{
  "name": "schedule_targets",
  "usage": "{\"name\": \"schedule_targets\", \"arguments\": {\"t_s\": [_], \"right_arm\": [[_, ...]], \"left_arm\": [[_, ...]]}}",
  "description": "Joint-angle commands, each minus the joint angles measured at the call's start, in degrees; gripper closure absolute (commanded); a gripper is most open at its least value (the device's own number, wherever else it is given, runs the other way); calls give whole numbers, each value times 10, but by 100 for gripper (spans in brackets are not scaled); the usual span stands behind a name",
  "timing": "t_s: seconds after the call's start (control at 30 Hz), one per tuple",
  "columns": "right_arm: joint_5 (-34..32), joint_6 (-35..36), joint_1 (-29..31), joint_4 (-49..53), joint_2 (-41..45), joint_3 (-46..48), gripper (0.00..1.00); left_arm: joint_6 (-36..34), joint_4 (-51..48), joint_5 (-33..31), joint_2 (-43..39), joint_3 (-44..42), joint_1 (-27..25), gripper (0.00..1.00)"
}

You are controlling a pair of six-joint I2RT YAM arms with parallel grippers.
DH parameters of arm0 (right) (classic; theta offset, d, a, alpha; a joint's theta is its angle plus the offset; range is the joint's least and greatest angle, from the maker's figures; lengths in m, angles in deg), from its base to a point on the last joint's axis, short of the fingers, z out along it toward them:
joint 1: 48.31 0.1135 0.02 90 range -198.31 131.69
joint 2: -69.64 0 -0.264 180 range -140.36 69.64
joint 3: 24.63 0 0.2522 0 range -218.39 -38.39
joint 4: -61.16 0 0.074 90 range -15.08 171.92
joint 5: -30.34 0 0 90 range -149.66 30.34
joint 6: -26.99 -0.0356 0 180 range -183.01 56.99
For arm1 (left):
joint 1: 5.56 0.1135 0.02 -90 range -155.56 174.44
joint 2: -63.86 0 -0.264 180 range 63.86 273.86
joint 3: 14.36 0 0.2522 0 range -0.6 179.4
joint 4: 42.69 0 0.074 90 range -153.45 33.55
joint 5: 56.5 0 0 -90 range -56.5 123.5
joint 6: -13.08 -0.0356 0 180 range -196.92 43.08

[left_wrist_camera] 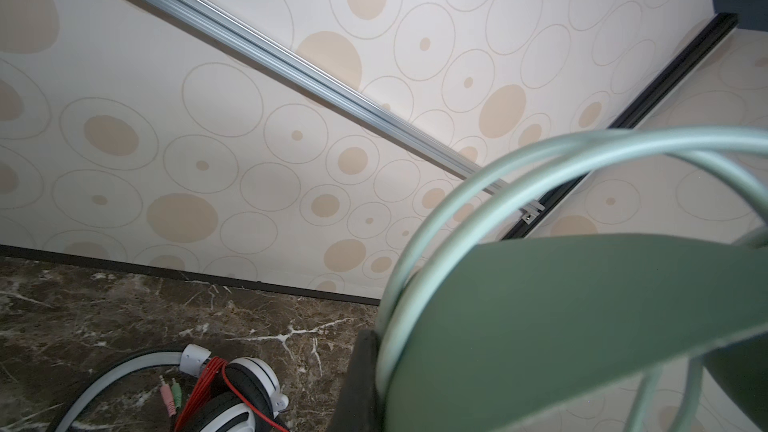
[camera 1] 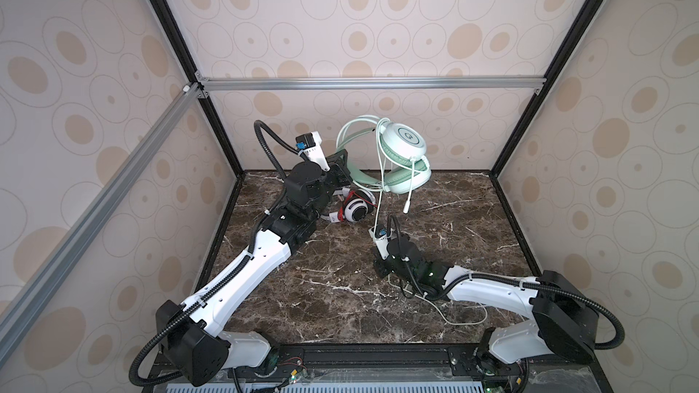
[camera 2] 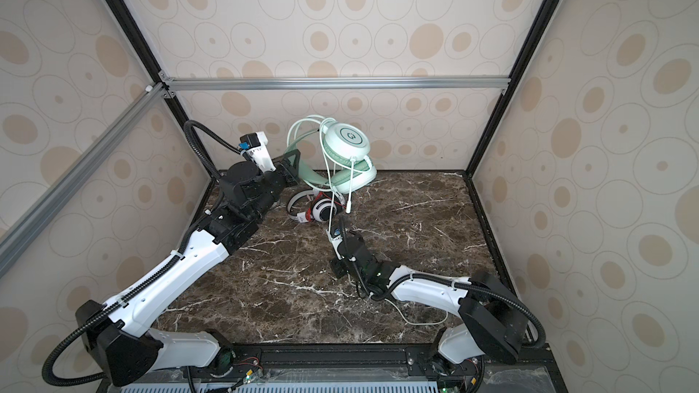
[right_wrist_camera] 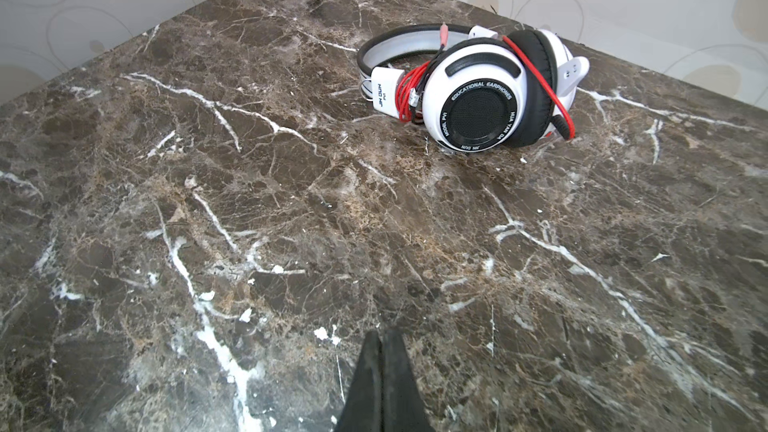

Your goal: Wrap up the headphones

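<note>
Nearest you, a slack loop of pale cord (camera 1: 446, 320) lies on the marble table (camera 1: 472, 221), just beside the right arm. The right gripper (right_wrist_camera: 382, 337) sits low over the table with its jaws pressed flat together. You cannot tell whether any cord is caught between them.

Further in, the white headset (right_wrist_camera: 478, 105) lies on its side on the table, left of centre in both top views. Its red cord (right_wrist_camera: 406, 95) is bundled around the band next to the ear cup.

Furthest back, the left gripper (camera 1: 342, 168) is clamped on the headband of the mint-green headset (camera 1: 403, 141) and holds it clear of the table, near the back wall. The ear cups hang to the right of the grip. The microphone boom (camera 1: 409, 198) dangles below them, and the pale cord drops from there toward the right arm's wrist.
</note>
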Motion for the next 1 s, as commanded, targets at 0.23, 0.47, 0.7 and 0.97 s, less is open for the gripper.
{"name": "schedule_targets", "arguments": {"t_s": [0.23, 0.47, 0.7, 0.97], "right_arm": [[-86, 23, 70, 128, 36, -18, 100], [-103, 45, 88, 162, 43, -31, 100], [-103, 73, 96, 212, 33, -85, 100], [-112, 93, 96, 310, 4, -204, 100]], "left_arm": [[-12, 52, -53, 32, 25, 52, 100], [-51, 49, -105, 57, 12, 57, 100], [-87, 44, -153, 64, -14, 53, 100], [-204, 38, -229, 61, -32, 8, 100]]}}
